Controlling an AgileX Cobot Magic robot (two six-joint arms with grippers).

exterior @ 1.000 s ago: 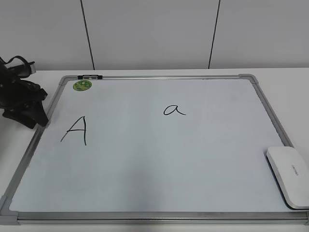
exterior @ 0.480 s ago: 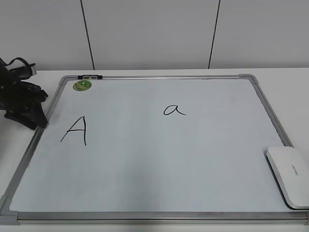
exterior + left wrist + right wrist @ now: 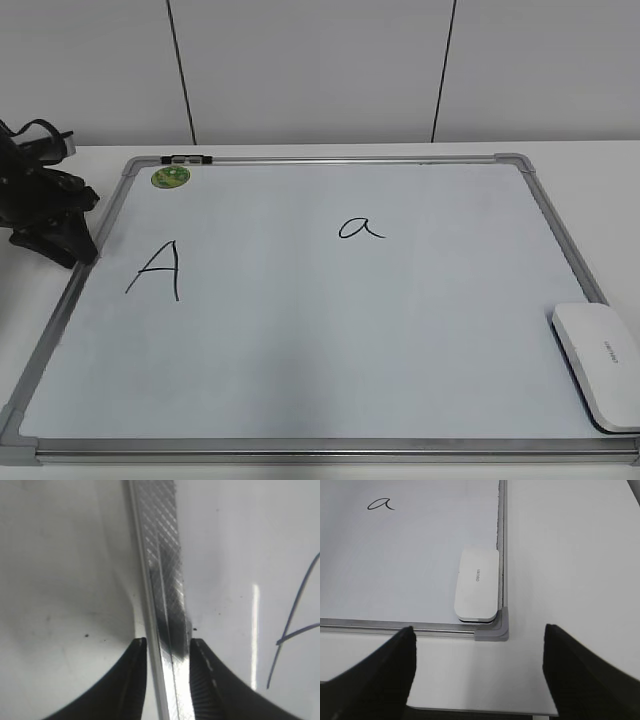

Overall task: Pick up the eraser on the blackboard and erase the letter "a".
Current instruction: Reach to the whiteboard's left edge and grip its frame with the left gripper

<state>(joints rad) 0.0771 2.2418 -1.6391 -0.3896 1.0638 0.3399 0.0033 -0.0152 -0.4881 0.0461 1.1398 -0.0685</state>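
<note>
The whiteboard (image 3: pixel 300 330) lies flat on the white tabletop (image 3: pixel 610 190). The eraser (image 3: pixel 600 365) rests in its lower right corner, tight against the frame, well apart from the letter "a" (image 3: pixel 361 229) above centre. At the left edge of the frame, the left gripper (image 3: pixel 165 652) has its fingers (image 3: pixel 130 680) closed on the board's metal frame. The right gripper (image 3: pixel 477 667) hangs with fingers (image 3: pixel 375 672) spread wide, short of the eraser

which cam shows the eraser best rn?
Right wrist view: the eraser is whole, centred, lying in the whiteboard corner against the frame, print visible. Exterior view shows it at the frame's right edge, partly cropped. Left wrist view doesn't show it.
</note>
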